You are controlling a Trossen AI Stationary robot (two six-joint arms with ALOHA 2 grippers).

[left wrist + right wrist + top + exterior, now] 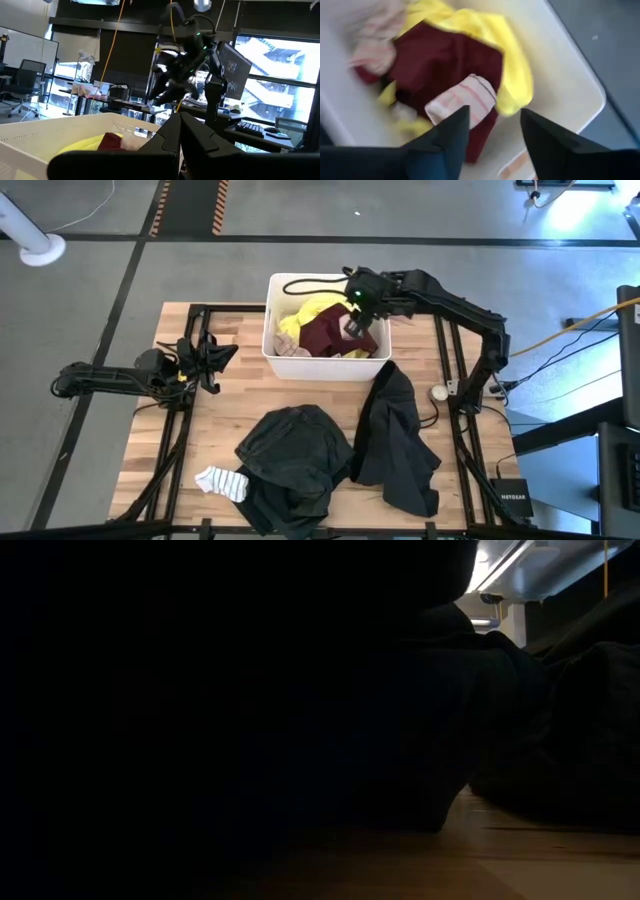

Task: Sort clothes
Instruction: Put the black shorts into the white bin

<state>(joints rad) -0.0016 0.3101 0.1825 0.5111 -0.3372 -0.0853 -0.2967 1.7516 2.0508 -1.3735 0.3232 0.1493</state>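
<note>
Over the white bin (275,350) at the table's (215,435) far edge, the right hand (352,322) hangs w/ its fingers (445,135) apart, nothing between them. Right wrist view looks down past those fingers onto the pile inside: maroon garment (440,62) in the middle, yellow garment (485,35) wrapped round its far side, a small pink-striped sock (465,97) lying on top of the maroon, just ahead of the finger gap. More pink striped fabric (372,52) sits at the pile's other side.

Key relation: the sock lies directly below and slightly fwd of the right hand, its long axis roughly across the gap between the fingers, so a straight drop looks enough for a pinch; but it's prob. just been let go into the bin, so not the next pick.

Left hand (215,358) waits near the table's left side, beside the bin, fingers together as far as its wrist view shows; it's farther from the pile than the right.

Already out on the table: a dark green garment (295,455) front-centre, a black garment (395,435) to its right, touching it, and a striped sock (222,481) at the green one's left edge.
</note>
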